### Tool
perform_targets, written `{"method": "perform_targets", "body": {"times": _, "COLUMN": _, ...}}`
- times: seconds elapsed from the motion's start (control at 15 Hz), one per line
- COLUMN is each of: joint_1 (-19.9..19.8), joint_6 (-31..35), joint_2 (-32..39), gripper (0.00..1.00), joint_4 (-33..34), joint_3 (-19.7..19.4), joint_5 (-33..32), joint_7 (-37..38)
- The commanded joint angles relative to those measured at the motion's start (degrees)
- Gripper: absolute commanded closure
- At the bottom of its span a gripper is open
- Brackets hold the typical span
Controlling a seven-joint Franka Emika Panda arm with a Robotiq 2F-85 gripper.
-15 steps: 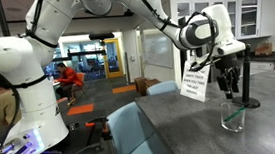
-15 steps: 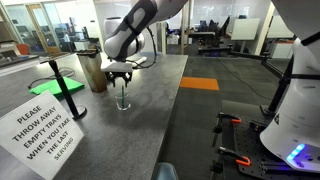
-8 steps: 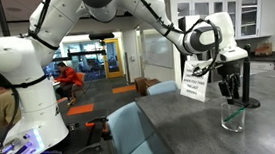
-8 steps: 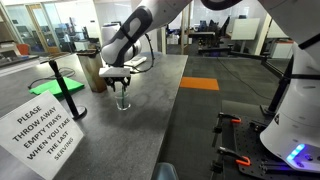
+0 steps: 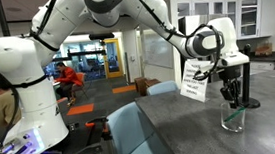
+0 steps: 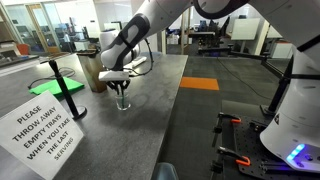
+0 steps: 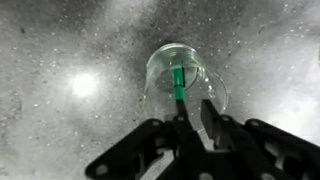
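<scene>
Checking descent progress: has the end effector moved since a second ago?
Yes. The end effector has dropped lower, closing the gap to the clear cup, which stands unmoved on the counter.

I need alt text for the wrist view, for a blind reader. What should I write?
Seen from above, a black gripper enters from the bottom edge, its fingers close together at a green straw standing in a clear plastic cup. The cup stands on a speckled grey counter; whether the straw is pinched is unclear.
</scene>
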Motion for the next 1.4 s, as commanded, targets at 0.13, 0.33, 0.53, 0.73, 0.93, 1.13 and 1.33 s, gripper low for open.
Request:
{"method": "perform_targets", "body": {"times": 0.13, "joint_1": 0.69, "joint_6": -4.0, "joint_2": 2.81, "gripper": 0.72, "joint_4": 4.64, "joint_3": -1.55, "joint_5": 0.04, "joint_7": 2.28}}
{"method": "perform_targets", "body": {"times": 0.33, "joint_1": 0.77, "joint_6": -4.25, "joint_2": 3.99, "gripper": 0.68, "joint_4": 6.1, "joint_3": -1.87, "joint_5": -0.13, "joint_7": 2.57}}
{"method": "perform_targets", "body": {"times": 0.53, "joint_1": 0.89, "joint_6": -4.6, "joint_2": 5.12, "gripper": 0.67, "joint_4": 7.35, "joint_3": -2.06, "joint_5": -0.32, "joint_7": 2.9}}
{"method": "perform_targets", "body": {"times": 0.73, "joint_1": 1.05, "joint_6": -4.75, "joint_2": 6.06, "gripper": 0.67, "joint_4": 8.05, "joint_3": -2.17, "joint_5": -0.7, "joint_7": 2.95}}
{"method": "perform_targets", "body": {"times": 0.93, "joint_1": 0.97, "joint_6": -5.07, "joint_2": 6.91, "gripper": 0.64, "joint_4": 8.76, "joint_3": -2.18, "joint_5": -0.76, "joint_7": 2.64}}
{"method": "perform_targets", "body": {"times": 1.13, "joint_1": 0.92, "joint_6": -5.53, "joint_2": 7.38, "gripper": 0.79, "joint_4": 9.34, "joint_3": -2.24, "joint_5": -1.04, "joint_7": 2.27}}
{"method": "perform_targets", "body": {"times": 1.33, "joint_1": 0.87, "joint_6": -5.6, "joint_2": 7.62, "gripper": 1.0, "joint_4": 9.42, "joint_3": -2.16, "joint_5": -1.2, "joint_7": 1.76}}
